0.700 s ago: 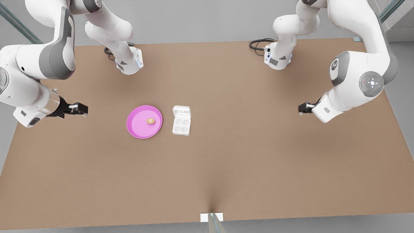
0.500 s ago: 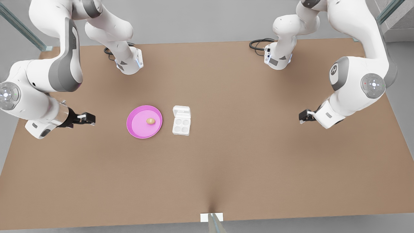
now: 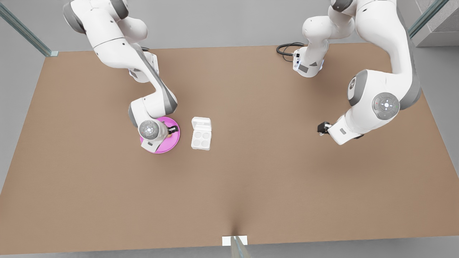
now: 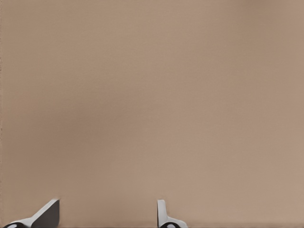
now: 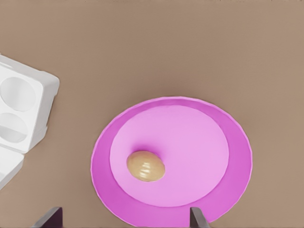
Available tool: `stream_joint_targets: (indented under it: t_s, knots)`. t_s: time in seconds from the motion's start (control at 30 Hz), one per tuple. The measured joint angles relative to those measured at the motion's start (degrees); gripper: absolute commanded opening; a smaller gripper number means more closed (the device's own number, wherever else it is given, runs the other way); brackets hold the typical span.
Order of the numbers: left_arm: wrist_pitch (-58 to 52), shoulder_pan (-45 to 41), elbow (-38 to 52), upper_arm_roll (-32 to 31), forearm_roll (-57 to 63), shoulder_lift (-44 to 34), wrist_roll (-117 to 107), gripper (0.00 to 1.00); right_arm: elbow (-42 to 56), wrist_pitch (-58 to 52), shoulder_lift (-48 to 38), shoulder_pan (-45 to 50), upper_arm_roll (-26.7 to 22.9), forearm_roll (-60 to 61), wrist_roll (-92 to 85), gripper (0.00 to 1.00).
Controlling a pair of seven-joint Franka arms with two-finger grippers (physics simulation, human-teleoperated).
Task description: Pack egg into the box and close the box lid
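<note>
The tan-brown egg [image 5: 146, 166] lies on a round pink plate [image 5: 236, 156]. My right gripper [image 5: 124, 217] hangs open above the plate, its fingertips [image 5: 52, 216] spread wide on either side of the egg without touching it. In the front view this gripper [image 3: 173, 129] and its wrist cover the egg. The white box [image 3: 201, 139] stands just to the front view's right of the plate, its four cups bare. The box lid [image 3: 201, 123] is folded open behind them. My left gripper [image 3: 321, 128] waits open far to the front view's right, over bare table [image 4: 152, 95].
The pink plate [image 3: 168, 145] sits close beside the box [image 5: 19, 102]. Both arm bases stand at the table's far edge, with a black cable [image 3: 287, 48] by one of them. A small white marker [image 3: 235, 240] lies at the near edge.
The right arm swung in from the front view's left edge to above the plate and egg. The left arm shifted slightly toward the table's middle.
</note>
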Motion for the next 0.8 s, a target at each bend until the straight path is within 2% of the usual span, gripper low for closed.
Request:
stream_joint_targets:
  t_s: [0.1, 0.17, 0.3, 0.5, 0.8]
  knots:
    - [-0.10, -0.52, 0.08, -0.07, 1.62, 0.69, 0.10, 1.00, -0.60, 8.27, 3.24, -2.15, 0.01, -0.67, 3.70, 1.00]
    - [0.23, -1.01, -0.09, -0.08, 2.47, 1.31, 0.42, 1.00, -2.79, 11.62, 2.45, -3.19, 0.39, -1.51, 5.89, 1.00]
    - [0.68, -0.89, -0.25, -0.06, 3.24, 1.90, 0.98, 1.00, -12.08, 19.15, -1.61, -2.60, 1.54, -1.98, 9.97, 1.00]
    - [0.88, -0.36, -0.64, -0.06, 3.55, 2.17, 1.62, 1.00, -26.39, 26.63, -12.39, -2.18, 4.91, -1.70, 15.26, 1.00]
    - [1.28, -0.33, -0.66, -0.02, 3.67, 3.65, 2.24, 1.00, -30.99, 34.40, -9.81, -6.34, 5.18, -1.68, 20.62, 1.00]
